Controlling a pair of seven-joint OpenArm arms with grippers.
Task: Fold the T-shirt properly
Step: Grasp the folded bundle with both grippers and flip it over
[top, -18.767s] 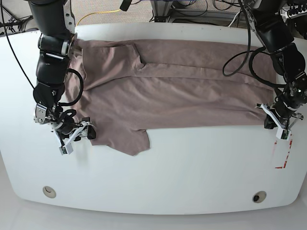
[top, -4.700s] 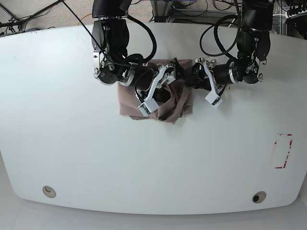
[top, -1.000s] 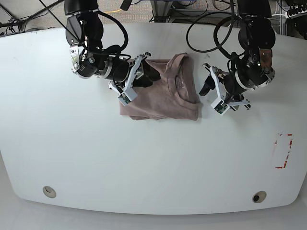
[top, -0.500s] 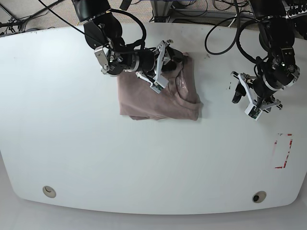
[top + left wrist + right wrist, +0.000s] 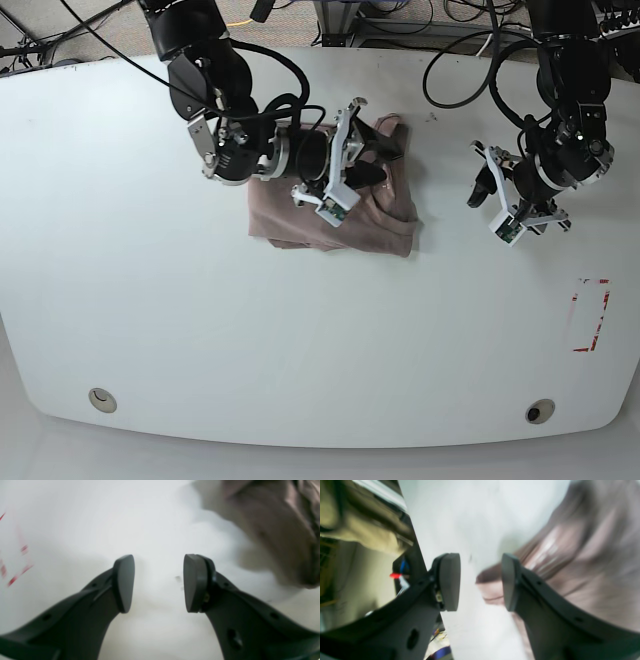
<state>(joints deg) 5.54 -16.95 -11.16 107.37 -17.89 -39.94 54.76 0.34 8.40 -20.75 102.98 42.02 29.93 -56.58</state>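
Observation:
The T-shirt (image 5: 345, 222) lies folded into a small mauve-brown bundle at the middle back of the white table (image 5: 300, 340). My right gripper (image 5: 370, 165) hovers over the bundle's upper right part. In the blurred right wrist view, the right gripper (image 5: 480, 582) has its jaws apart, and the T-shirt (image 5: 575, 555) runs behind and to the right of them. My left gripper (image 5: 484, 196) is over bare table, well right of the bundle. In the left wrist view the left gripper (image 5: 158, 582) is open and empty, with the T-shirt (image 5: 275, 527) at the upper right.
A red-outlined rectangle (image 5: 590, 315) is marked on the table at the right, and shows as red marks (image 5: 15, 565) in the left wrist view. Two round holes (image 5: 101, 400) (image 5: 540, 411) sit near the front edge. Cables lie beyond the far edge.
Over the last second my left gripper moved a little left, toward the T-shirt. My right gripper moved a little over the bundle's upper right part.

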